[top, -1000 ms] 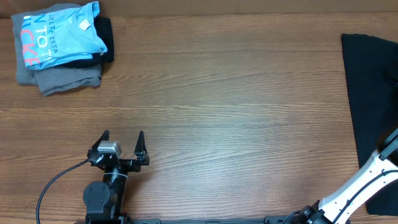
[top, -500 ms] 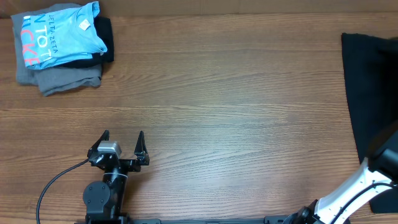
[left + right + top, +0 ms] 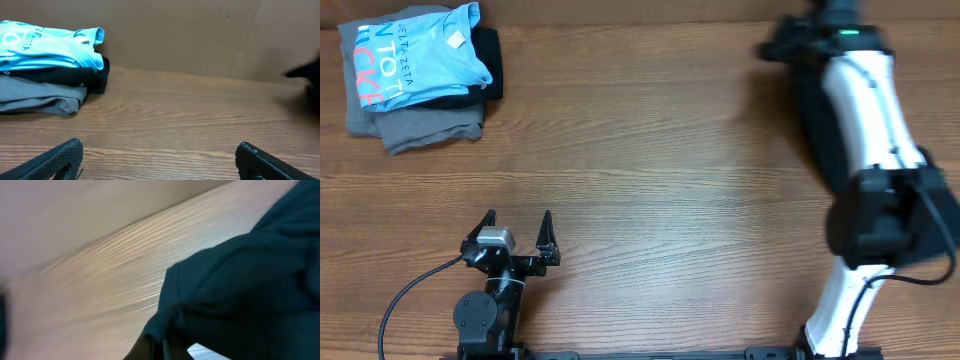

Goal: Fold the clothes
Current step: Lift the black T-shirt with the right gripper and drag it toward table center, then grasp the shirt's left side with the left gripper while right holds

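- Landmark: the folded stack (image 3: 415,75) lies on the wooden table (image 3: 650,150). A light-blue shirt (image 3: 420,45) with lettering is on top, a dark layer (image 3: 492,62) is under it, and a grey garment (image 3: 425,128) is at the bottom.
- Left gripper (image 3: 518,217): it sits nearer the robot base than the folded stack and slightly to the stack's right, well apart from it. The jaws stand wide apart with nothing between them. In the left wrist view both fingers frame bare table, with the stack beyond them.
- Right gripper (image 3: 817,28): it is far to the right of the folded stack, at about the same depth on the table. The white right arm (image 3: 870,100) reaches out to it.
- Black T-shirt (image 3: 810,120): it is well apart from the folded stack, on the stack's right. In the overhead view it shows as a dark strip along the right arm.
- Right wrist view: this view is blurred. The T-shirt fabric (image 3: 240,290) bunches into a fold that runs down into the right gripper's fingers (image 3: 150,347). The jaws appear clamped on that fold.
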`<state>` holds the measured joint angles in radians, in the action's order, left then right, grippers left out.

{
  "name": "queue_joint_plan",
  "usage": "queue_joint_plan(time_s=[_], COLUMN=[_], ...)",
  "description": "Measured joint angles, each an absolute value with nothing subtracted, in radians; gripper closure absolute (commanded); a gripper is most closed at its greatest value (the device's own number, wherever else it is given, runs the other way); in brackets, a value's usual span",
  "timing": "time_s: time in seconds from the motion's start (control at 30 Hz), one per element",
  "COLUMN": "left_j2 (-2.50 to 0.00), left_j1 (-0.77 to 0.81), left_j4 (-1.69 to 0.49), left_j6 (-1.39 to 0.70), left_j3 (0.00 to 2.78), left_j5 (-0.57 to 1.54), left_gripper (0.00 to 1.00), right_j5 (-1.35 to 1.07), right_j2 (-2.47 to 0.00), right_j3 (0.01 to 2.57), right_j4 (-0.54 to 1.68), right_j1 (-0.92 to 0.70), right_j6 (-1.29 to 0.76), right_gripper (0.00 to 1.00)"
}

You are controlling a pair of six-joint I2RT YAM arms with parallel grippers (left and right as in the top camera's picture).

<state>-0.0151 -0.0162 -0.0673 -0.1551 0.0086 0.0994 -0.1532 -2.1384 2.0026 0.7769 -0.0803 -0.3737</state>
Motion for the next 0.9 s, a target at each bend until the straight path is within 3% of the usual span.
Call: queue_joint_plan(time_s=[0.23,0.43,0.47,0.53,0.6,0.67,0.77,0.8,0.87,0.9], left_j2=[-0.015,-0.015,-0.015,-0.015,-0.015,-0.015,-0.015,-0.015,-0.015,-0.015], left_j1=[-0.016,-0.016,-0.016,-0.016,-0.016,-0.016,-0.016,-0.016,-0.016,-0.016], left_j4=[-0.067,-0.067,-0.067,-0.067,-0.067,-0.067,-0.067,-0.068,-0.067,-0.067], left_j6=[-0.155,-0.155,-0.155,-0.155,-0.155,-0.155,-0.155,-0.155,-0.155,-0.155], left_j3=[0.009,0.009,0.009,0.009,0.009,0.009,0.009,0.009,0.009,0.009], left_j5=[0.1,0.099,0.099,0.099,0.099,0.099,0.099,0.099,0.099,0.099], left_gripper=[0.0,0.0,0.0,0.0,0.0,0.0,0.0,0.0,0.0,0.0], right_j5=[-0.168,-0.179,-0.18,-0.18,-0.18,-0.182,-0.183,-0.183,-0.183,-0.183], right_j2=[-2.14,-2.146,-2.147,-2.148,-2.149,-2.149,-2.149,-2.149,-2.148,-2.146], right_j3=[2.003,2.003,2.003,2.003,2.003,2.003,2.003,2.003,2.003,2.003], right_j4=[0.712,0.757,0.767,0.791,0.807,0.818,0.846,0.863,0.896,0.921], right_j1=[-0.464,-0.677,-0.7,-0.738,-0.76,-0.768,-0.76,-0.752,-0.731,-0.717], right_j6=[-0.426,-0.461,-0.467,-0.472,-0.476,-0.488,-0.487,-0.487,-0.484,-0.479], right_gripper=[0.96,0.96,0.92,0.73,0.65,0.48,0.41,0.33,0.0,0.0])
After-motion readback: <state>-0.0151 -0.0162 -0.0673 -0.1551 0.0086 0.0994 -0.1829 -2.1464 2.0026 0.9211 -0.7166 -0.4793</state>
